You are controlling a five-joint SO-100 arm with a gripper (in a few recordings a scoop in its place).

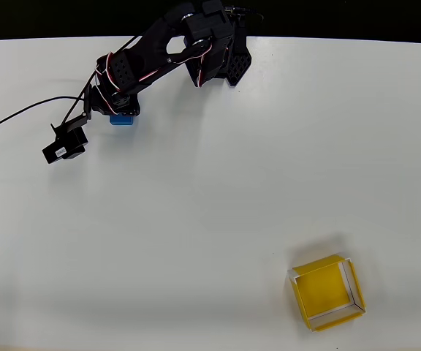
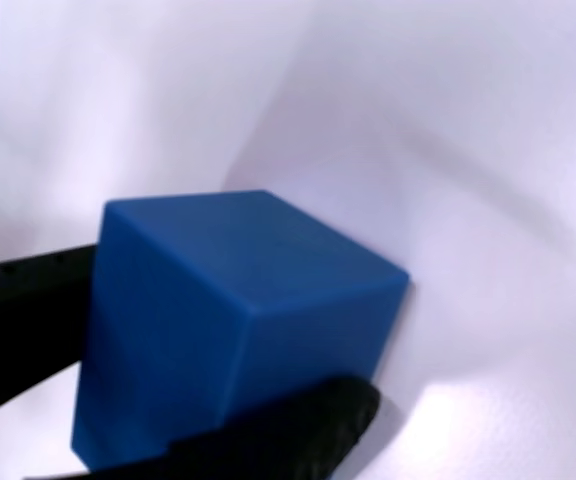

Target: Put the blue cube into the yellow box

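The blue cube (image 1: 121, 121) sits at the table's upper left in the overhead view, half hidden under my black gripper (image 1: 119, 110). Close up in the wrist view, the cube (image 2: 238, 300) stands between my two black fingers: one finger (image 2: 28, 300) lies against its left face and the other (image 2: 298, 420) presses its lower front edge. The gripper (image 2: 230, 335) is shut on the cube. The yellow box (image 1: 326, 289), a shallow tray with pale thin walls, lies far off at the lower right with nothing in it.
The arm's black base (image 1: 218, 58) stands at the table's far edge. A black camera module (image 1: 64, 146) juts out left of the gripper, with a cable (image 1: 20, 113) trailing to the left edge. White table (image 1: 210, 219) spreads between cube and box.
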